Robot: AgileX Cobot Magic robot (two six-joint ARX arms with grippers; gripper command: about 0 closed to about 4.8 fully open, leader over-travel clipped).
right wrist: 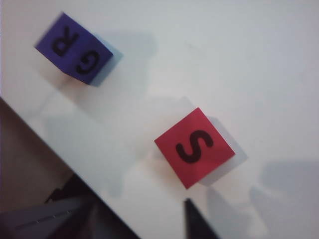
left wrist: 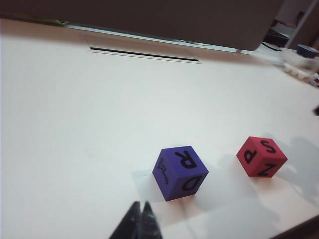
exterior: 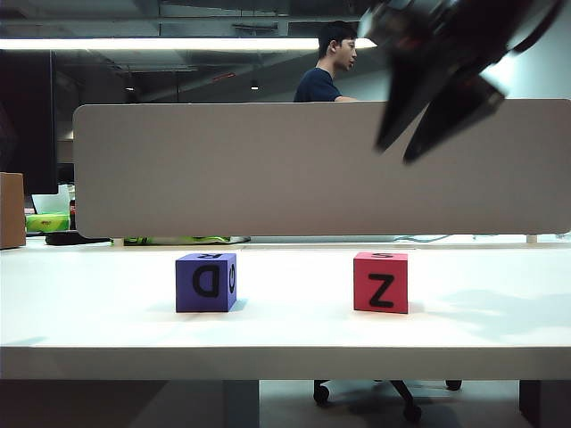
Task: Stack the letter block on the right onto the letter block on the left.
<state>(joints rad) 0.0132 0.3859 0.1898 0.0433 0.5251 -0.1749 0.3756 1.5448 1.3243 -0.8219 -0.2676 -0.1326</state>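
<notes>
On the white table (exterior: 89, 303) stand two letter blocks. The left one is a purple block (exterior: 206, 282) (left wrist: 180, 172) (right wrist: 75, 49). The right one is a red block (exterior: 381, 282) (left wrist: 261, 156) (right wrist: 195, 147), with an S on top and a Z facing the exterior camera. My right gripper (exterior: 395, 153) hangs blurred high above the red block, its two fingers apart and nothing between them. In the right wrist view two dark fingers show. My left gripper (left wrist: 141, 205) is shut and empty, well away from the purple block.
A long grey partition (exterior: 321, 169) runs behind the table, with a person (exterior: 326, 71) beyond it. A cardboard box (exterior: 11, 209) and green items (exterior: 46, 222) sit at the far left. The table's front edge (exterior: 285, 361) lies close to both blocks. A thin slot (left wrist: 144, 54) crosses the tabletop.
</notes>
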